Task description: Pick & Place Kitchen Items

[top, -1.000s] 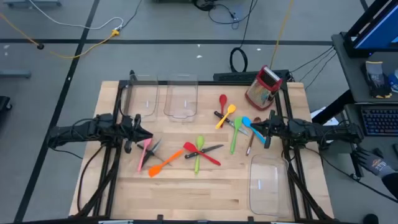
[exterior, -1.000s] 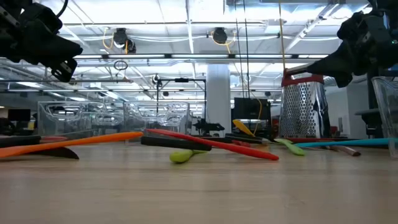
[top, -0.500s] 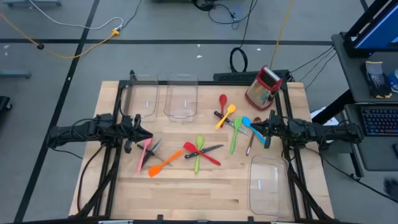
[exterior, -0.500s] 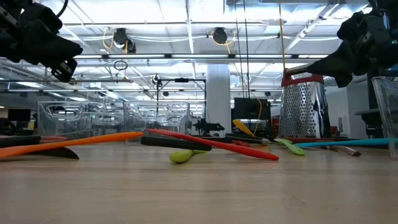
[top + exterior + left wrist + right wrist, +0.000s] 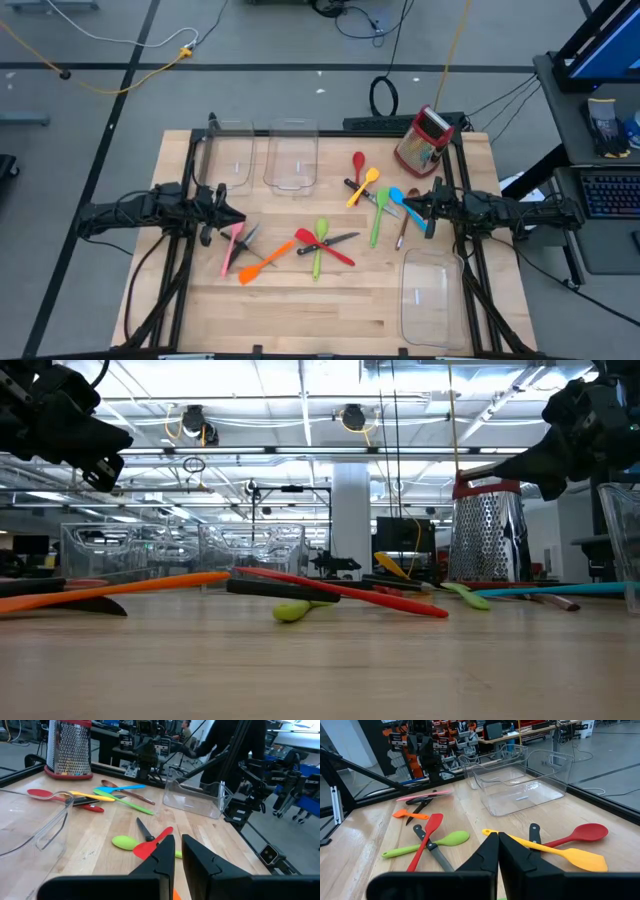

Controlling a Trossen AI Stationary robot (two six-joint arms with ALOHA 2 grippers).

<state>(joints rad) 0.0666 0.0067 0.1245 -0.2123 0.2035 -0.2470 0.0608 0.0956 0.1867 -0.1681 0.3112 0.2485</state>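
Pale wooden planks make up the table top (image 5: 330,310), which sits on a grey floor strung with cables. Scattered across its middle are the kitchen items: a red flat-bladed spatula (image 5: 322,246) crossed by a lime-green plastic spoon (image 5: 319,247) and a black-handled steel knife (image 5: 332,241), with an orange spatula (image 5: 258,266) and a pink spatula (image 5: 231,247) to their left. Farther back lie a red round-bowled spoon (image 5: 358,162), a yellow spatula (image 5: 363,186), a second green spoon (image 5: 378,216), a light blue spoon (image 5: 403,201) and a brown wooden spoon (image 5: 401,232). Behind these stands the red-and-silver box grater (image 5: 423,140), and two clear plastic bins (image 5: 262,158) sit side by side at the far edge, with a third clear bin (image 5: 429,297) near the front right corner. At the table's left edge the left gripper (image 5: 234,219) hangs above the wood, just beside the pink spatula; its fingers (image 5: 161,857) are nearly together with only a thin gap, and they hold nothing. On the right side the right gripper (image 5: 408,205) hovers high over the blue spoon, its fingers (image 5: 489,851) pressed almost shut and empty. From table height both grippers sit well clear of the surface.
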